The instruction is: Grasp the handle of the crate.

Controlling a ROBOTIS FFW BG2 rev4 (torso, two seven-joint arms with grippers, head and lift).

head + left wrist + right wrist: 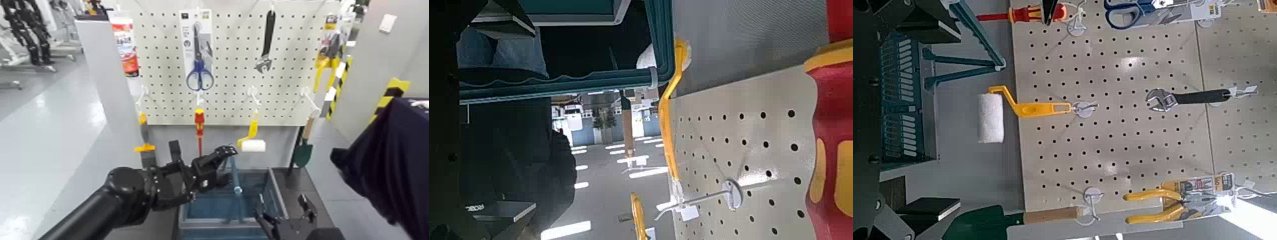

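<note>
Black L arm (105,203) angled above crate (233,203).

head view looking forward and down, both wrist views facing pegboard (236,70), roller (253,145) in all three

No words, brands or numbers can be read with certainty: print is seen on the scissors' card (188,48), the red and white packet (126,48) and the pliers' card (1205,186), but it is too small and blurred to be made out.
</note>
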